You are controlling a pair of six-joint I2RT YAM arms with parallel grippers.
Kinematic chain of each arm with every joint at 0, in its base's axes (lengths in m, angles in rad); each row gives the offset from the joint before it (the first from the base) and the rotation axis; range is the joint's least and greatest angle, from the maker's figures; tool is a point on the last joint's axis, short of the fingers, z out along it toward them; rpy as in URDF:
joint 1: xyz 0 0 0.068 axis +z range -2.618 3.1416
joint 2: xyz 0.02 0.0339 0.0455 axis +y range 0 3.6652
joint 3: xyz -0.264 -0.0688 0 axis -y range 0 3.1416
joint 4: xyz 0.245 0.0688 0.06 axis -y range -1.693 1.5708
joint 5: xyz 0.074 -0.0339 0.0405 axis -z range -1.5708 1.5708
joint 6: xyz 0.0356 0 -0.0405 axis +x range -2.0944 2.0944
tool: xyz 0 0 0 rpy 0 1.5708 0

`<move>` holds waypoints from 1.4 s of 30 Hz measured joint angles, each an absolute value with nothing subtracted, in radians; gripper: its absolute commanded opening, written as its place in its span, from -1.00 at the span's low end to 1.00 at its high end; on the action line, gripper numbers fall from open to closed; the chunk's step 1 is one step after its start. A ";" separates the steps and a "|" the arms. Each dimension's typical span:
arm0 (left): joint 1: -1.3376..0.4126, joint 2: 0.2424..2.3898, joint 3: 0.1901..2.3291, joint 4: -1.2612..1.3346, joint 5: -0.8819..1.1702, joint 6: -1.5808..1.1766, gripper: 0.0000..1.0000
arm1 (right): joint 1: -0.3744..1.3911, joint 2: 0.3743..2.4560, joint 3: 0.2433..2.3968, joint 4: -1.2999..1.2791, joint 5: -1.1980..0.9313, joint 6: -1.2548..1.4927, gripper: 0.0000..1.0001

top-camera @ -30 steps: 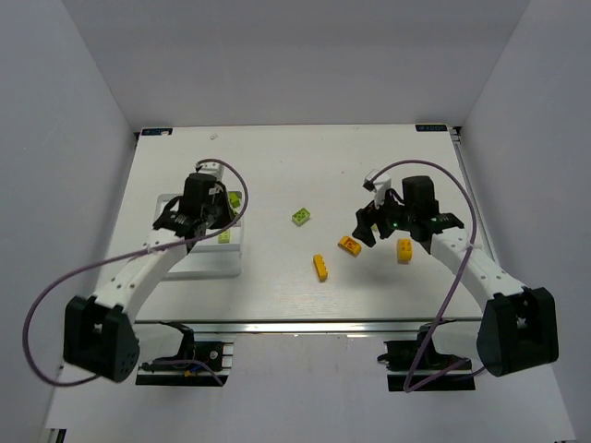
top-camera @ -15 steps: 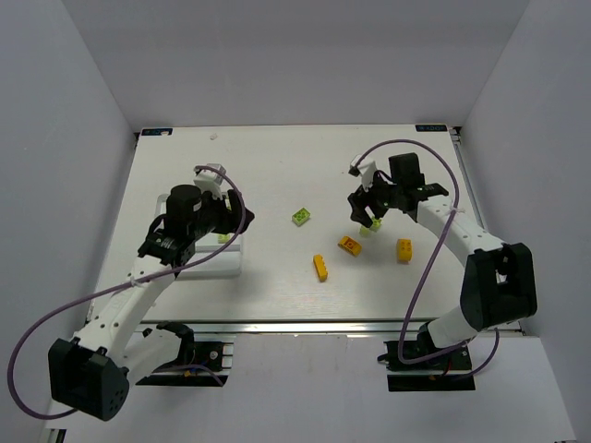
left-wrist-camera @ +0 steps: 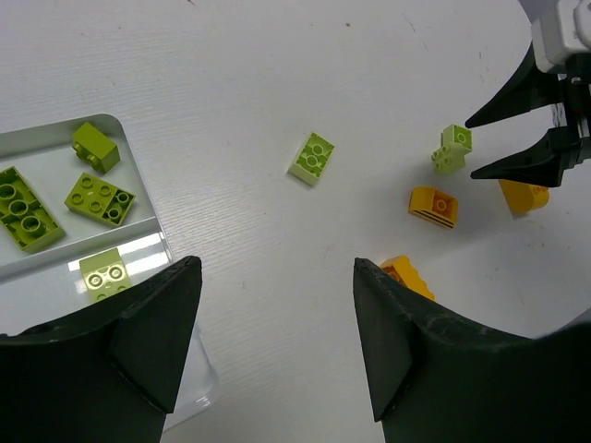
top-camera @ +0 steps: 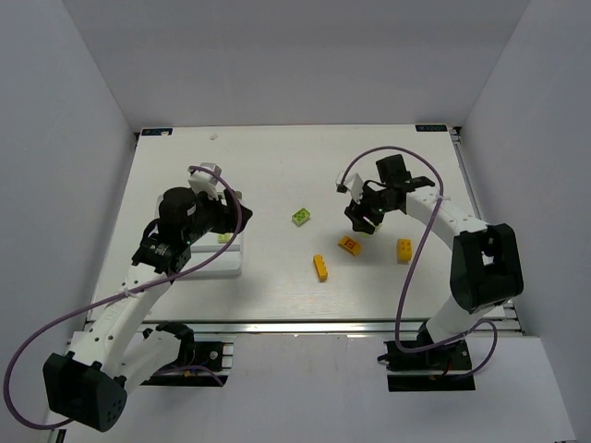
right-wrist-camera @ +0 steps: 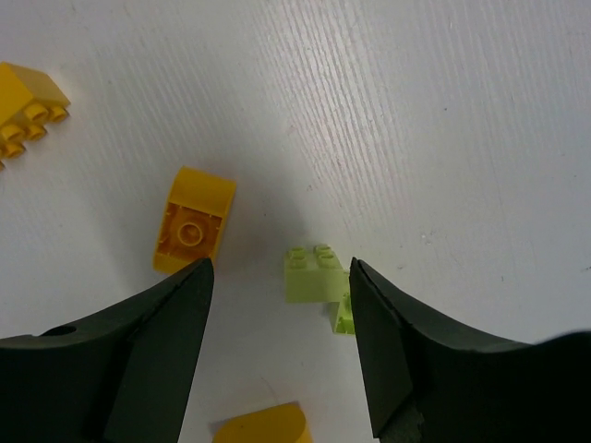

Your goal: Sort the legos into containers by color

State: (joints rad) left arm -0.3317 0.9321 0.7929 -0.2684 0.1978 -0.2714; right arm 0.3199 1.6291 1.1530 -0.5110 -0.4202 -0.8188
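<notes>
The white tray lies at the left; in the left wrist view the tray holds several lime green legos. My left gripper hangs open and empty by the tray's right edge. One green lego lies mid-table. Three orange-yellow legos lie to its right. My right gripper is open and low over a small green lego, which sits between the fingers near the right one, with a gap to the left one.
In the right wrist view an upturned yellow brick lies just left of the jaws, another below them and a third at the far left. White walls enclose the table on three sides.
The left gripper has opened over the tray, lifted and swung right. The right gripper has moved down and away from the yellow bricks to straddle the small green lego, its jaws narrowing.
</notes>
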 measured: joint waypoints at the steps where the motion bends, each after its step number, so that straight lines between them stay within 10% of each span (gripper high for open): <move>1: -0.332 0.932 0.793 -0.268 0.197 -0.271 0.52 | 0.320 1.641 1.162 -0.521 -0.414 -0.829 0.35; 27: -0.329 0.928 0.791 -0.268 0.165 -0.266 0.54 | 0.320 1.817 1.242 -0.597 -0.276 -0.892 0.35; 36: -0.329 0.928 0.791 -0.268 0.165 -0.263 0.55 | 0.320 1.839 1.244 -0.622 -0.241 -0.902 -0.15; 40: -0.329 0.928 0.791 -0.268 0.165 -0.263 0.55 | 0.320 1.839 1.256 -0.641 -0.237 -0.894 -0.98; 42: -0.329 0.928 0.791 -0.268 0.165 -0.262 0.55 | 0.322 1.839 1.275 -0.656 -0.239 -0.892 -1.00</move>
